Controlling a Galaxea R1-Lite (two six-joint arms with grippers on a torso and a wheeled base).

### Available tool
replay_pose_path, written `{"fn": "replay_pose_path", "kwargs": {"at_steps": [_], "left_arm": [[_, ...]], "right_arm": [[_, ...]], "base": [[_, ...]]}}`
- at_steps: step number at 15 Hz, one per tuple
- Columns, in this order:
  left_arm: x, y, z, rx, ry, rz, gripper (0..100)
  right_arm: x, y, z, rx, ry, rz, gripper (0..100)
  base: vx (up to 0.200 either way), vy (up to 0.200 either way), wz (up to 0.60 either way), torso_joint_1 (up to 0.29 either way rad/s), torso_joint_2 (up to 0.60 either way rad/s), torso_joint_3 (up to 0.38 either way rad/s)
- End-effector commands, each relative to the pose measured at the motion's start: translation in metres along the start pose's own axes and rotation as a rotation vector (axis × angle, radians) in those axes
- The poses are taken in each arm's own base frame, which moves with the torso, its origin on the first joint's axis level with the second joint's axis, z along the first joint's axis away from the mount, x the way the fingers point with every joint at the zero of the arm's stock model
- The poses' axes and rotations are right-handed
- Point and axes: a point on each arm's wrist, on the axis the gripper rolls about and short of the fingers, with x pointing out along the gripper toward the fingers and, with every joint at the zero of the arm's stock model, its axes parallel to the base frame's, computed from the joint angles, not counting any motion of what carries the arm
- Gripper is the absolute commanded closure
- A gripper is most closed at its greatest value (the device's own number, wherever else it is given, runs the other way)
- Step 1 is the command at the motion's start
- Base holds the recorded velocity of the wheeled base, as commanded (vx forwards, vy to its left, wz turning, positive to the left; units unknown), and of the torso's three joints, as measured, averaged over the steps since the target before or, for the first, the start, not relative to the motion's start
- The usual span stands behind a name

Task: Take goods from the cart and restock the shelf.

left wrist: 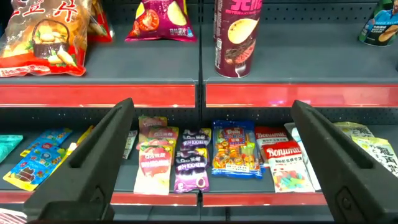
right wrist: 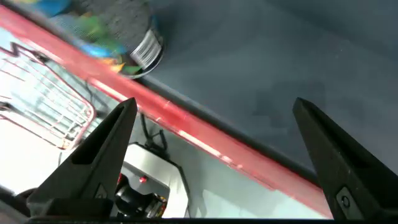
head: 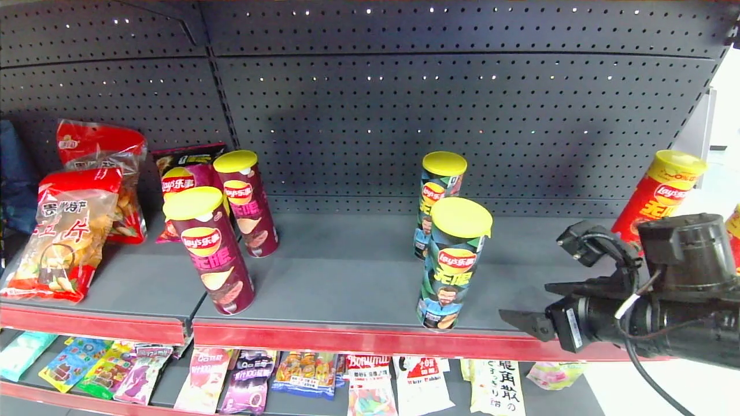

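**Head view.** The shelf (head: 347, 271) has a grey deck with a red front edge. Towards its left end, a front maroon can (head: 211, 260) stands upright close to the front edge. A rear maroon can (head: 247, 202) stands behind it, nearer the perforated back wall. Near the middle, a front teal can (head: 454, 266) stands at the front edge, and a rear teal can (head: 437, 190) stands just behind it. A red can (head: 659, 193) leans at the right end. Red snack bags (head: 58, 242) lie at the left end, with a purple bag (head: 185, 173) propped behind the maroon cans. Flat sachets (head: 306, 372) line the level below. The right hand (head: 525, 300) hovers in front of the front edge, right of the front teal can, with its fingers spread and nothing between them.

**Left wrist view.** The left hand (left wrist: 211, 102) faces the shelf (left wrist: 280, 65) from the front, its fingers wide apart and empty. Beyond them, the front maroon can (left wrist: 236, 37) stands on the deck near the red front edge. The red snack bags (left wrist: 43, 37) and the purple bag (left wrist: 161, 18) lie towards the left end. The flat sachets (left wrist: 193, 162) lie in a row on the level below.

**Right wrist view.** The right hand (right wrist: 214, 102) is spread and holds nothing. The grey deck and red front edge of the shelf (right wrist: 280, 74) lie beyond its fingers. The blurred base of the front teal can (right wrist: 124, 31) sits at the front edge. The wire cart (right wrist: 46, 102) is visible below the shelf edge, well apart from the can.
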Motion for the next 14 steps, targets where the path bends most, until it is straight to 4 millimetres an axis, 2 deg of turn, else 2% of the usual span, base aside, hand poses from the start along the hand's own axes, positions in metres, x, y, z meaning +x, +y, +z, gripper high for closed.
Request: {"fn": "replay_pose_path", "kwargs": {"at_steps": [1,14], "left_arm": [[0.000,0.000,0.000,0.000,0.000,0.000,0],[0.000,0.000,0.000,0.000,0.000,0.000,0]], "right_arm": [[0.022,0.000,-0.001,-0.003,0.060,-0.009,0],[0.061,0.004,0.006,-0.052,0.107,-0.057,0]], "base": [[0.000,0.000,0.00,0.000,0.00,0.000],[0.000,0.000,0.00,0.000,0.00,0.000]]}}
